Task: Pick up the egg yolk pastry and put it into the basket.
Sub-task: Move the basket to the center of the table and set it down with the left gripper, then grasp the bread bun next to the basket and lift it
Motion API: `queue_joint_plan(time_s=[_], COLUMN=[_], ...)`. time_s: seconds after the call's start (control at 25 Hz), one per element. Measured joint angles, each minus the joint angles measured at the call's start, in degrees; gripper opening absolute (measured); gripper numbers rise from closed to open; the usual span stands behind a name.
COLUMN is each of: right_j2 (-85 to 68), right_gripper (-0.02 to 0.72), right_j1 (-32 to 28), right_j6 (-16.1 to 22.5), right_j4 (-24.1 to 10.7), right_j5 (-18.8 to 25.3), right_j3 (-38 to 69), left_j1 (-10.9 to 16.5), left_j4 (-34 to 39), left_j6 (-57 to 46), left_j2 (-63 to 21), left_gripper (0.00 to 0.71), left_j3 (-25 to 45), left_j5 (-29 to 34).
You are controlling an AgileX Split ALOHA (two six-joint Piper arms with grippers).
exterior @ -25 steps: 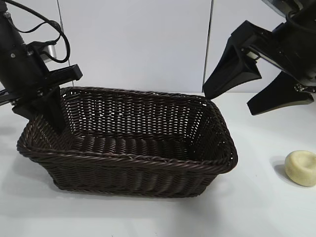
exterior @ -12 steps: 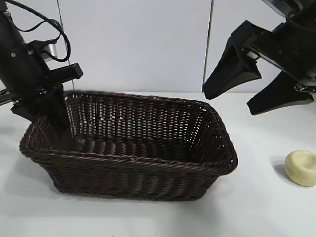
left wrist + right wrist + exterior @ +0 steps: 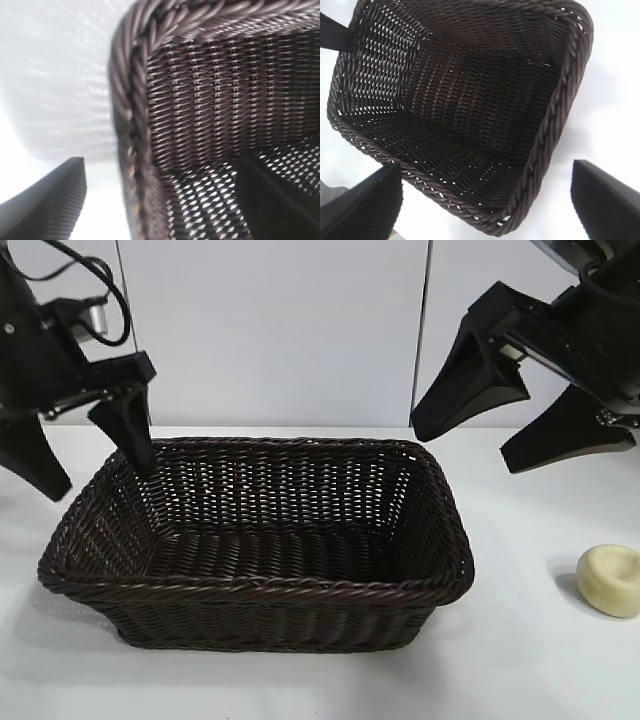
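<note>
The dark brown wicker basket (image 3: pixel 262 586) sits flat in the middle of the white table. The pale egg yolk pastry (image 3: pixel 610 580) lies on the table at the far right, well apart from the basket. My left gripper (image 3: pixel 92 462) is open at the basket's back left corner. It straddles the braided rim (image 3: pixel 131 150), one finger (image 3: pixel 47 202) outside and one (image 3: pixel 277 197) inside. My right gripper (image 3: pixel 468 445) hangs open above the basket's right end, up and left of the pastry, with nothing in it. In the right wrist view the basket (image 3: pixel 555 115) shows below my right gripper (image 3: pixel 485 210).
Bare white table (image 3: pixel 540 660) lies in front of and to the right of the basket. A white panelled wall (image 3: pixel 280 330) stands close behind. Cables hang off the left arm (image 3: pixel 30 330).
My left gripper has opened and let go of the basket's left rim, then lifted slightly. The basket has settled flat and shifted a little. The right arm and the pastry have not moved.
</note>
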Motion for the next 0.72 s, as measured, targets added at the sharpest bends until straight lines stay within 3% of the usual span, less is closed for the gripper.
queue_joint_plan(time_s=[0.16, 0.44, 0.56, 0.72], right_j2=[0.00, 0.00, 0.00, 0.00], right_gripper=[0.653, 0.653, 0.653, 0.653], right_j1=[0.00, 0.00, 0.00, 0.00], right_j6=[0.00, 0.00, 0.00, 0.00], right_j4=[-0.06, -0.07, -0.07, -0.07], right_j5=[0.00, 0.00, 0.00, 0.00], right_j3=[0.00, 0.00, 0.00, 0.00], left_j1=[0.00, 0.31, 2.92, 9.67], left_j4=[4.23, 20.91, 22.15, 22.57], left_j6=[-0.11, -7.84, -8.68, -9.47], left_j2=[-3.09, -4.10, -4.10, -4.10], left_gripper=[0.595, 0.595, 0.595, 0.595], left_j3=[-3.10, -6.08, -6.08, -6.08], left_j5=[2.38, 5.20, 5.20, 5.47])
